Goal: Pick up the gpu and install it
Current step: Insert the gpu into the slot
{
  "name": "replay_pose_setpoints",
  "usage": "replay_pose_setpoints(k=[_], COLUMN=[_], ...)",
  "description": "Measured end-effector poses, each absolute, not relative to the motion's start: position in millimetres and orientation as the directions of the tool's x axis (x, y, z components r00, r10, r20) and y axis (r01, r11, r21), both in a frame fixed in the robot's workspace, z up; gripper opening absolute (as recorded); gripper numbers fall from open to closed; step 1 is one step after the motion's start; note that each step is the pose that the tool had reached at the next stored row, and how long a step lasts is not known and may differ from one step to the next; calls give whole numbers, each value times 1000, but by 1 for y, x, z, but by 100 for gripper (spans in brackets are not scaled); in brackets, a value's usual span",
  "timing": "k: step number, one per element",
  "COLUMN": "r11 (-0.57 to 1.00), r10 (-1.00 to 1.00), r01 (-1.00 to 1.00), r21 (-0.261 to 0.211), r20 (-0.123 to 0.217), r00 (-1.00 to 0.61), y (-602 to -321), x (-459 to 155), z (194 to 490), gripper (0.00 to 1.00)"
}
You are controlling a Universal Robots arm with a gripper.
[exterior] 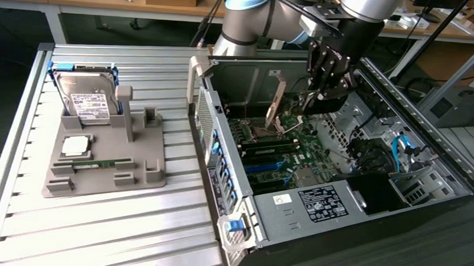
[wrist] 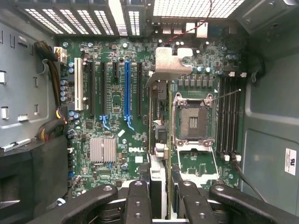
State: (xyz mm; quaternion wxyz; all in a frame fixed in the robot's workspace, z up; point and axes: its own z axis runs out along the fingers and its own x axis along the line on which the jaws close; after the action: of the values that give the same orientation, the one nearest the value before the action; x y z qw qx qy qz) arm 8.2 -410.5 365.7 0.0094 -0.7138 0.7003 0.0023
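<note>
The gpu [wrist: 158,140] is inside the open computer case [exterior: 297,221], held on edge over the green motherboard [wrist: 117,93] with its pale metal bracket [wrist: 174,63] at the end away from the wrist. In the exterior view the bracket [exterior: 275,108] rises as a slim, light strip in the far half of the case, tilted a little off upright. The tool [wrist: 161,189] is clenched on the card, with one black finger [wrist: 138,200] on each flat face and the card's thin edge running out between them. Seen from the wrist, the card lies in the strip of board between the row of expansion slots and the open CPU socket [wrist: 193,122], just beside the socket's metal frame. Whether its lower edge touches the board cannot be told. The long blue slot [wrist: 126,88] and the black slots next to it hold nothing, and a small finned heat sink [wrist: 103,150] sits near them. Beyond the socket run the memory slots [wrist: 229,116]. The arm [exterior: 249,18] comes down into the case from the far side. Towards the exterior view's left, well apart from the case, a grey holder [exterior: 101,178] rests on the slatted table [exterior: 99,234]. It carries a silver hard drive [exterior: 86,98] standing upright at its far end and a green memory stick [exterior: 94,162] lying flat nearer.
</note>
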Motion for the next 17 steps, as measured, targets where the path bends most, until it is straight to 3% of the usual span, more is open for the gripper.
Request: replay_pose_setpoints(k=[17], r11=[-19], r10=[-1000], r01=[-1000], r21=[-10], r20=[-16], r00=[19], y=[-411], x=[7], z=[360], gripper=[28])
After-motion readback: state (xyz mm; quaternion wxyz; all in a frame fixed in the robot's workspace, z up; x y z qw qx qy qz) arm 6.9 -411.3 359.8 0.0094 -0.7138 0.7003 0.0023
